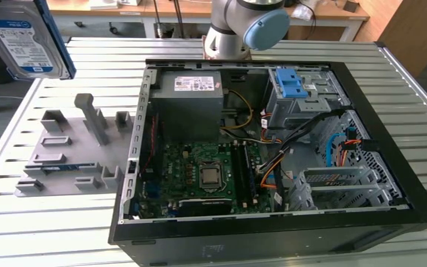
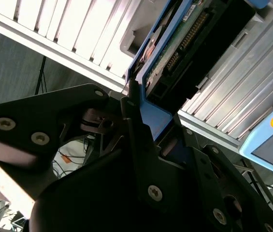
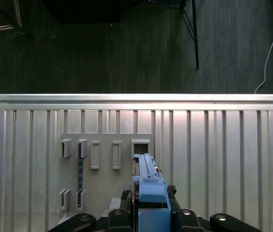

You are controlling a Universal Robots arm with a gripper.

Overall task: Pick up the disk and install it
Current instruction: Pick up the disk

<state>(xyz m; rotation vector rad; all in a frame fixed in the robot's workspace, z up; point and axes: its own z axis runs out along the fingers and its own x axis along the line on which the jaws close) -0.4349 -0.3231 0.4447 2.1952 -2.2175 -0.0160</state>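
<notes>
Jaws closed on the disk (image 2: 184,43); in the second wrist view the gripper (image 2: 159,129) pinches its blue carrier frame (image 2: 155,118) between the fingers (image 2: 137,135), and the rest of the drive runs out past them unsupported. In the exterior view the disk (image 1: 24,39) hangs in the air at about 10 o'clock from the open computer case (image 1: 273,239), label facing the camera, apart from the grey fixture (image 1: 73,156) and the slatted table (image 1: 50,222) below. We judge the hold to be the first risk: it sits on plastic near one end, so the weight of the metal body could lever the drive round in the jaws or flex the frame; any tilt would then spoil alignment at the bay. The second risk is the route: the drive cage (image 1: 310,100) lies at about 1 o'clock inside the case, with the blue latch (image 1: 291,83) on top of it and a black cable bundle (image 1: 302,130) draped just beside it toward 7 o'clock; a corner of the disk could snag those cables or strike the case wall. The third is a slip at this height, which would drop the drive onto the fixture or the table.
</notes>
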